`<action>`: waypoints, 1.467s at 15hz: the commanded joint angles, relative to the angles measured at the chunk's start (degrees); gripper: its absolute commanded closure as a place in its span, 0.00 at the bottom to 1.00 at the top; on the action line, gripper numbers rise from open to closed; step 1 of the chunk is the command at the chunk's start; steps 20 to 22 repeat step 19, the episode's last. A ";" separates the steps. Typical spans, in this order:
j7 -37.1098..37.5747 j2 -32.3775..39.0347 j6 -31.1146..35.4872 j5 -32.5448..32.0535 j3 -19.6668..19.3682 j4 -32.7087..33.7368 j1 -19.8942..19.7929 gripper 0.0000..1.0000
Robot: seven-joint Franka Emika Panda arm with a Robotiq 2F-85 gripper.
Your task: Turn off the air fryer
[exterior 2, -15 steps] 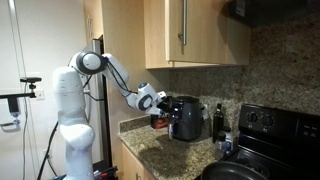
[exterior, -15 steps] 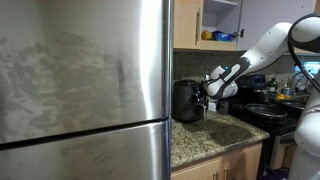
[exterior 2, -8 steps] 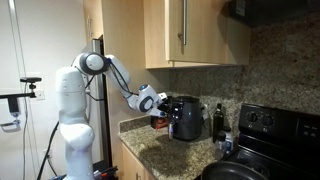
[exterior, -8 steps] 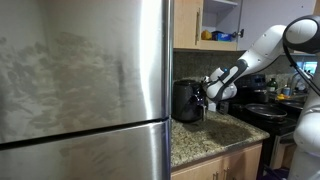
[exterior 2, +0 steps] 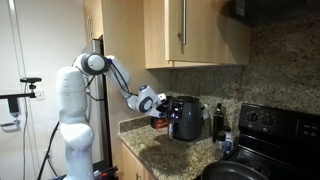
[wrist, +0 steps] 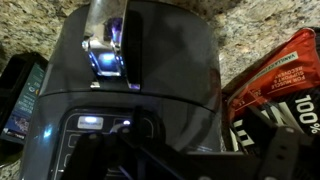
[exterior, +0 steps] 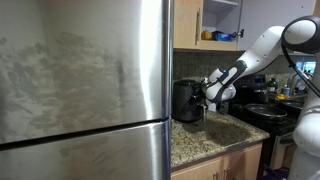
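Observation:
The air fryer [exterior: 185, 100] is a dark rounded box on the granite counter, seen in both exterior views [exterior 2: 188, 117]. In the wrist view it fills the frame [wrist: 170, 70], with its front handle [wrist: 106, 45] above and a lit control panel [wrist: 95, 125] below. My gripper [exterior 2: 162, 108] is right at the fryer's front, also seen in an exterior view [exterior: 206, 96]. In the wrist view its dark fingers [wrist: 195, 160] stand apart at the bottom edge, over the panel side, holding nothing.
A red snack packet [wrist: 275, 85] lies beside the fryer. A black stove with pots [exterior 2: 262, 135] stands further along the counter, with a dark bottle [exterior 2: 218, 120] between. A steel fridge [exterior: 85, 90] is on the fryer's other side. Cabinets [exterior 2: 190, 30] hang overhead.

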 commanded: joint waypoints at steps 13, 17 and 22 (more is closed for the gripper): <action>5.45 -0.86 -3.54 0.55 8.48 -1.29 2.39 0.00; 5.63 -0.06 -5.84 3.00 10.69 -0.44 3.97 0.00; 5.97 -0.04 -5.73 2.91 10.66 -0.33 3.87 0.00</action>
